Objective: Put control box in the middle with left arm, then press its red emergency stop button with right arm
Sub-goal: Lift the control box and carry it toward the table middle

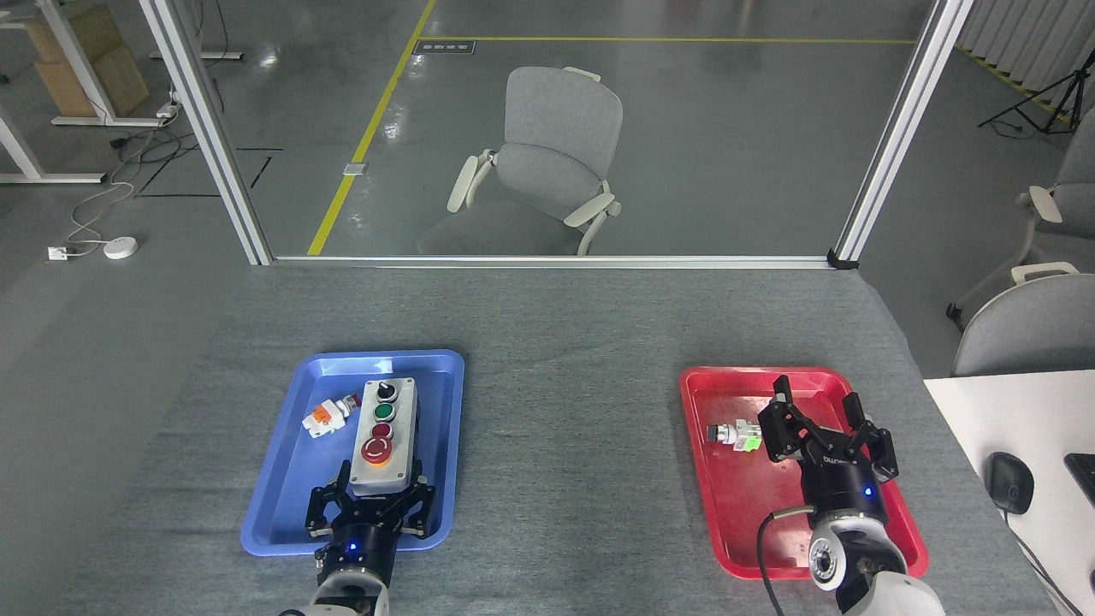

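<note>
**benchbot:** ok so the layout: grey bench (565, 342), blue tray (282, 505) on my left side, red tray (727, 513) on my right, bare felt between them. The control box (385, 432) sits lengthwise in the blue tray, large red e-stop (376, 450) at the end nearest me, black knob (386, 391) at the far end. My left claw (371, 503) is right at that near end, fingers spread apart either side of the box's corners, not clamped on anything yet

**tray_gremlin:** so you grab it by the short end? sounds tippy

**benchbot:** yeah, that's my worry. It's a long box, so if I pinch just the tip the far end will probably sag or swing. I'd push in further so the fingers straddle more of the side walls, close on the grey body rather than the black base, and stay clear of the e-stop cap

**tray_gremlin:** and the tray lip?

**benchbot:** lift straight up first, clear the rim, then go across to the middle. Dragging would likely catch the edge. There's also a small loose button part (329, 417) just beside the box on its left, so no sideways sweep that way

**tray_gremlin:** right arm doing anything?

**benchbot:** my right claw (825, 432) hangs over the red tray, fingers apart, holding nothing, near another little button part (736, 435). It waits for the press
</note>
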### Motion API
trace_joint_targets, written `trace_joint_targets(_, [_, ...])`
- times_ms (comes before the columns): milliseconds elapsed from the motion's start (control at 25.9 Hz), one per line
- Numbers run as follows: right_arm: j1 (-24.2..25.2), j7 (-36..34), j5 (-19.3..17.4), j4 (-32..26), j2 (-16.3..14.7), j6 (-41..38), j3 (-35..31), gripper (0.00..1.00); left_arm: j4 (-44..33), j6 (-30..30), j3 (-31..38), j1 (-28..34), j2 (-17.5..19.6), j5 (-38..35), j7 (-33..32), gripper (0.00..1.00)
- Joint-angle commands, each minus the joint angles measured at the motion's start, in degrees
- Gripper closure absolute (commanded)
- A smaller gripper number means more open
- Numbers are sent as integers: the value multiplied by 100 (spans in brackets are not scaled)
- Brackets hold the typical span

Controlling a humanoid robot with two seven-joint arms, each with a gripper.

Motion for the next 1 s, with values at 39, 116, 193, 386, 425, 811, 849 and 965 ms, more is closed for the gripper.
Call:
trace_joint_targets(39, [-27, 22, -1, 0, 8, 6, 7, 0, 858, 12, 0, -438, -214, 21, 17, 2])
trace_joint_targets(116, [-27, 31, -1, 0, 8, 6, 7, 0, 1236, 12, 0, -649, -275, 30, 34, 2])
trace_joint_targets(193, [-36, 31, -10, 0, 8, 6, -2, 0, 1429, 29, 9, -728, -328, 152, 157, 11])
trace_joint_targets(386, [-36, 22, -10, 0, 8, -3, -2, 0, 1465, -138, 9, -702, -266, 601, 588, 80])
trace_joint_targets(425, [-36, 22, -10, 0, 8, -3, -2, 0, 1447, -138, 9, -684, -266, 601, 632, 82])
trace_joint_targets(811, [-36, 22, -10, 0, -10, -3, -2, 0, -812, -252, -26, 63, -240, 592, 412, 87])
trace_joint_targets(849, [-27, 22, -10, 0, -10, -3, -2, 0, -970, -287, -53, 89, -249, 583, 271, 86])
trace_joint_targets(965, [-27, 22, -10, 0, -10, -3, -2, 0, -1119, -269, -439, 80, -319, 566, 43, 86])
